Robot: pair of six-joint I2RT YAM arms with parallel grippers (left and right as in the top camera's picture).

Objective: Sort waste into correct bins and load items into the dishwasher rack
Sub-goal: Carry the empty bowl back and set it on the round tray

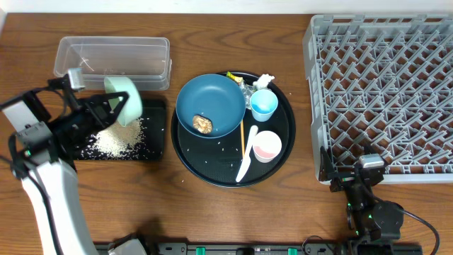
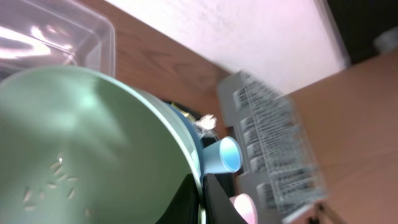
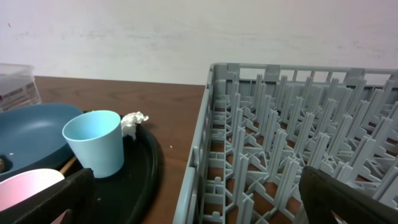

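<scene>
Brown wooden surface (image 1: 212,28). Overhead: left claw (image 1: 112,108) clamped on the mint bowl (image 1: 129,98), tipped over the black tray (image 1: 160,150), rice (image 1: 117,144) piled below. Left wrist: grains (image 2: 57,177) cling inside, so emptying likely needs finishing. Right wrist: right claw (image 3: 205,200) apart beside the rack (image 3: 280,124).

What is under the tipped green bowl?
A pile of white rice grains lies on the shallow black tray below the pale mint bowl. The bowl covers part of the tray, so anything right beneath it cannot be seen.
</scene>
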